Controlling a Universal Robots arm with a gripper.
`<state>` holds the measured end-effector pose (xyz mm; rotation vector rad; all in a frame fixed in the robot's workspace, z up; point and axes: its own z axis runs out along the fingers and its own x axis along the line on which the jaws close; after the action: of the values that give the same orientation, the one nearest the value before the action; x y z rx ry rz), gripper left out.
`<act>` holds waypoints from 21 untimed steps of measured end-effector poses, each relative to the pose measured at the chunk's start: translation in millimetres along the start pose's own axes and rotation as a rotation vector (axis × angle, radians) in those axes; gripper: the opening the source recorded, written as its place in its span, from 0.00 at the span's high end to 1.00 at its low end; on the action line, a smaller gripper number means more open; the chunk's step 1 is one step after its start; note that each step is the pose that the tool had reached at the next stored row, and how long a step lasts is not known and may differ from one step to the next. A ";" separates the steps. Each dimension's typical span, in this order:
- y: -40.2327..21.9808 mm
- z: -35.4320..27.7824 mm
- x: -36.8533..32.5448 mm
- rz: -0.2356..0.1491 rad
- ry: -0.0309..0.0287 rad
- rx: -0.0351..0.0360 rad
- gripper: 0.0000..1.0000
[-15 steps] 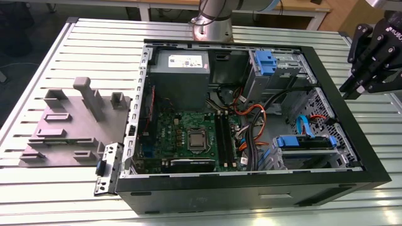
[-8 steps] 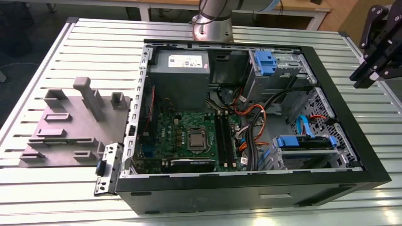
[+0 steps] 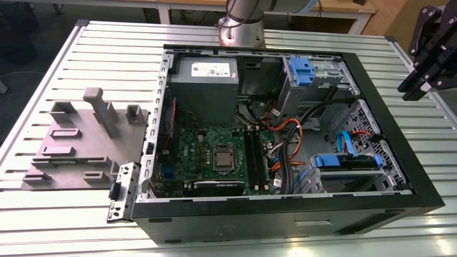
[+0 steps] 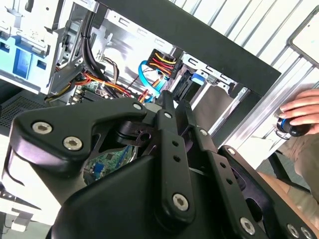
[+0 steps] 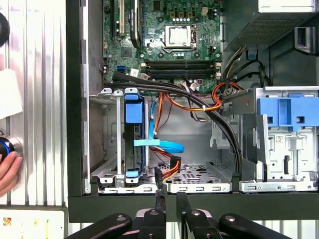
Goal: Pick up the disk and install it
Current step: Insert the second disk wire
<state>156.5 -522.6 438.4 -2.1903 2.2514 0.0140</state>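
Claw (image 5: 168, 199) over the case's rim (image 5: 199, 206), fingers slightly apart, holding nothing.
The disk (image 5: 134, 142) sits upright in its bay, well apart.

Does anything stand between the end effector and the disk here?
Yes. The end effector hangs outside the case; the case's black wall and the drive cage's metal rim lie between it and the disk, which stands in that cage.

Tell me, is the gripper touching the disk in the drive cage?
Apart. In the first wrist view the gripper sits outside the case's black wall, while the disk stands in its cage inside the case.
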 end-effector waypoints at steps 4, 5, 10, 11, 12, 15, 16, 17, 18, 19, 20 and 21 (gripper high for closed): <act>-0.1 7.1 0.1 0.000 -0.0002 0.0000 0.76; -0.1 8.9 0.1 0.000 -0.0001 0.0000 0.76; -0.1 18.1 0.1 0.000 -0.0002 0.0000 0.76; -0.1 19.9 0.2 0.000 -0.0001 -0.0001 0.76; -0.1 21.6 0.2 0.000 -0.0001 -0.0001 0.76; -0.2 22.1 0.1 0.000 0.0003 0.0000 0.76; -0.2 22.1 0.2 0.000 0.0004 0.0000 0.76; -0.2 22.2 0.2 0.000 0.0003 0.0000 0.76; -0.2 22.4 0.2 0.000 0.0002 0.0000 0.76; -0.2 23.0 0.2 0.000 -0.0001 -0.0001 0.76; -0.3 26.1 0.2 0.000 0.0000 -0.0001 0.76; -0.3 27.5 0.2 0.000 0.0001 0.0000 0.76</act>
<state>156.6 -522.6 410.9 -2.1903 2.2515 0.0140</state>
